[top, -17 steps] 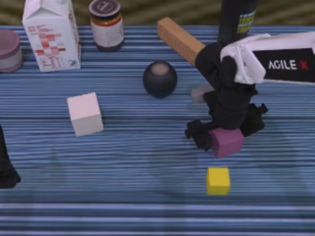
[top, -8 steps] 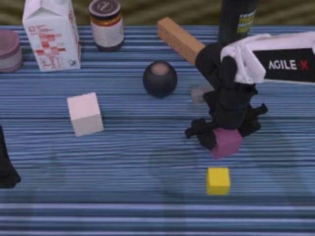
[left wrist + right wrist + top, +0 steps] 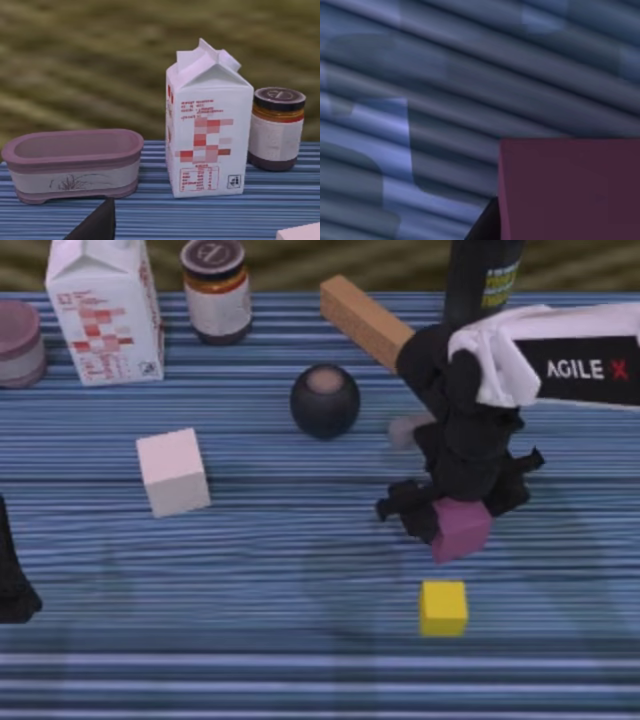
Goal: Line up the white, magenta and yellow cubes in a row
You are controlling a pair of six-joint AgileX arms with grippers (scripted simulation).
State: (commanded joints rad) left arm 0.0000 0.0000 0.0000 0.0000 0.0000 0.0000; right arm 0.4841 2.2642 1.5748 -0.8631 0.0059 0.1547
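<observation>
My right gripper (image 3: 460,508) is shut on the magenta cube (image 3: 463,528), right of the table's middle. In the right wrist view the magenta cube (image 3: 570,190) fills the lower corner, with a dark fingertip (image 3: 487,225) against its side and striped table beyond. The small yellow cube (image 3: 443,607) lies on the table just in front of the held cube. The larger white cube (image 3: 174,472) sits far to the left; its corner (image 3: 302,234) shows in the left wrist view. My left gripper (image 3: 10,580) is parked at the table's left edge, open, holding nothing.
Along the back stand a pink pot (image 3: 18,340), a milk carton (image 3: 103,305), a jar (image 3: 215,288) and a dark bottle (image 3: 483,280). A tan block (image 3: 365,322), a small grey block (image 3: 403,432) and a dark round object (image 3: 324,400) lie behind the right gripper.
The right gripper has closed on the magenta cube, which is still in about the same place. The other cubes and the left arm have not moved.
</observation>
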